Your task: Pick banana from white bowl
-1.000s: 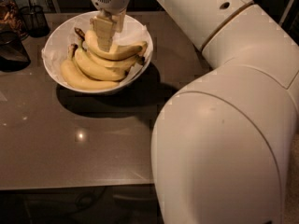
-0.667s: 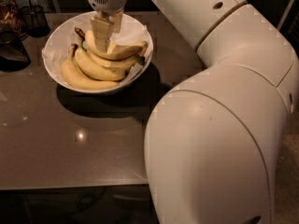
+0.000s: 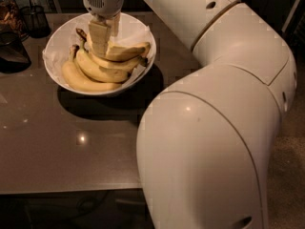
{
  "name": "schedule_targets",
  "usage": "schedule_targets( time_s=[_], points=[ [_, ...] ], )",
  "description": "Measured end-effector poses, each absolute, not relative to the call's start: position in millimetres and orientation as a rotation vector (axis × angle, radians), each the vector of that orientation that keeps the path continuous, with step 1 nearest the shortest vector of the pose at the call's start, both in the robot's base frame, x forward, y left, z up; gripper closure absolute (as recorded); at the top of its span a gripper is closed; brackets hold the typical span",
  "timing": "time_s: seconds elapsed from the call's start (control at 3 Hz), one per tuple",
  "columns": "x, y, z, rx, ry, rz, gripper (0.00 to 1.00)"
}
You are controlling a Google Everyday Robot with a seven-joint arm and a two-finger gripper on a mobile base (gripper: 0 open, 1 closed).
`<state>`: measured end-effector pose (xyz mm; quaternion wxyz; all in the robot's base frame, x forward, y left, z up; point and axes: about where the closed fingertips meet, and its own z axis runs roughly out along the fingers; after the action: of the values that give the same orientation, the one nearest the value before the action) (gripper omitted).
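Observation:
The white bowl (image 3: 53,44) stands at the back left of the grey table, lined with crumpled white paper. Several yellow bananas lie in it. The top banana (image 3: 129,51) lies across the pile, and two more (image 3: 97,70) curve below it. My gripper (image 3: 106,41) hangs straight down into the bowl from above. Its fingers (image 3: 98,38) stand on either side of the top banana's left end, part open. The banana still rests on the pile.
A dark wire-mesh cup (image 3: 34,18) stands at the back left behind the bowl. A dark object (image 3: 10,51) sits at the left edge. My arm's large white elbow (image 3: 209,147) fills the right and the foreground. The table's front edge (image 3: 66,190) runs below.
The gripper has shifted slightly left and down in the bowl, staying on the top banana. My arm's elbow has swung left, uncovering floor at the right. The bananas have not moved.

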<state>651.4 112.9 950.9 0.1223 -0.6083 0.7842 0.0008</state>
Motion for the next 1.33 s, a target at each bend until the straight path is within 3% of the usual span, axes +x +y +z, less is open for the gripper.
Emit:
schedule_targets(
  time_s=[0.33, 1.33],
  points=[
    [657, 111, 947, -1.762, 2.307, 0.008, 0.49],
    [661, 117, 933, -1.788, 2.327, 0.026, 0.51]
  ],
)
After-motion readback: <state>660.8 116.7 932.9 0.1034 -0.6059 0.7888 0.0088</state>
